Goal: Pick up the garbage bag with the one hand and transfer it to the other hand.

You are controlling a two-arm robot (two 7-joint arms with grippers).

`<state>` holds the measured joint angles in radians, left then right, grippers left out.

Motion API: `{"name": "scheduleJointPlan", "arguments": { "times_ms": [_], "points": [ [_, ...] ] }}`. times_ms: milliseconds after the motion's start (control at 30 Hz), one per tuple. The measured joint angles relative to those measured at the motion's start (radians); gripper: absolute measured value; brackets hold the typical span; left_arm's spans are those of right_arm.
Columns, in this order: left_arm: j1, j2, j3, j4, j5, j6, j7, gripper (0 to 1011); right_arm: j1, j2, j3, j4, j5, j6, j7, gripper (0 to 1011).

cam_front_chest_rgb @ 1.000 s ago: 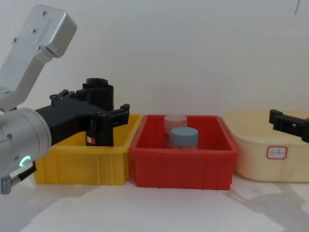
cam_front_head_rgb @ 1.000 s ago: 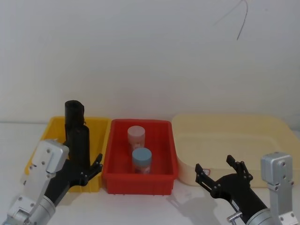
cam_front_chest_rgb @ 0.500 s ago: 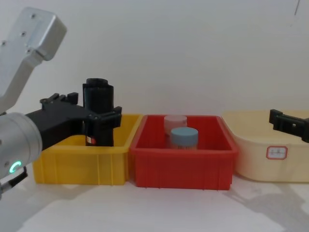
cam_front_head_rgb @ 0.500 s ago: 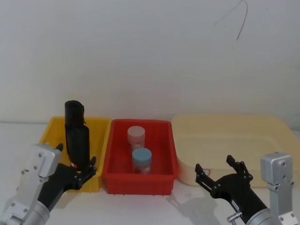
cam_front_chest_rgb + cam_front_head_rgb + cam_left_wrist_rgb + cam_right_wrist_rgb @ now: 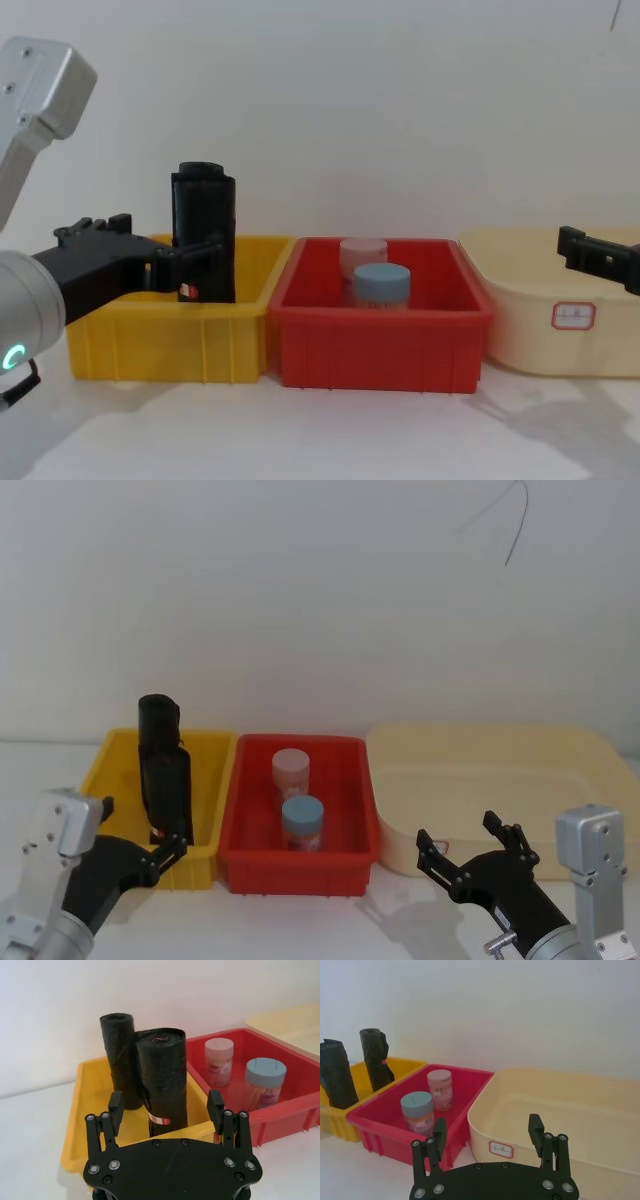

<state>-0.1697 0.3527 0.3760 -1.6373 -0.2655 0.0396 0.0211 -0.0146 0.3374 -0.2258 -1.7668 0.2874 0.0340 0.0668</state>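
Note:
The garbage bag (image 5: 168, 785), a smooth black roll with a small red mark low on its side, stands upright in the yellow bin (image 5: 205, 865). It also shows in the left wrist view (image 5: 161, 1077) and the chest view (image 5: 205, 235). My left gripper (image 5: 140, 832) is open, low in front of the yellow bin. Its fingers (image 5: 116, 1102) stop short of the roll and hold nothing; the chest view (image 5: 150, 250) shows the same. My right gripper (image 5: 457, 830) hangs open and empty in front of the cream tub, and its fingers (image 5: 535, 1127) point toward that tub.
A second, creased black roll (image 5: 117, 1060) stands behind the bag in the yellow bin. The red bin (image 5: 300, 875) in the middle holds a pink-lidded jar (image 5: 291, 770) and a blue-lidded jar (image 5: 302, 822). A cream tub (image 5: 500, 755) sits at the right. A white wall rises behind.
My left gripper has drawn back toward me, from astride the roll to in front of the yellow bin, still open. The bag stays in the bin. The right arm has not moved.

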Motion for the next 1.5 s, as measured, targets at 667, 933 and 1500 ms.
{"name": "scheduleJointPlan", "arguments": {
  "times_ms": [667,933,1500],
  "points": [
    [-0.109,-0.090,-0.003,0.143,-0.035,0.010,-0.045,1001,0.000,0.000,0.000,0.000,0.000,0.000,0.000,1001],
    [-0.158,-0.122,0.000,0.205,-0.035,-0.006,-0.060,1001,0.000,0.000,0.000,0.000,0.000,0.000,0.000,1001],
    [-0.237,-0.173,-0.013,0.298,-0.024,-0.036,-0.071,632,0.000,0.000,0.000,0.000,0.000,0.000,0.000,1001]
  ]
}}
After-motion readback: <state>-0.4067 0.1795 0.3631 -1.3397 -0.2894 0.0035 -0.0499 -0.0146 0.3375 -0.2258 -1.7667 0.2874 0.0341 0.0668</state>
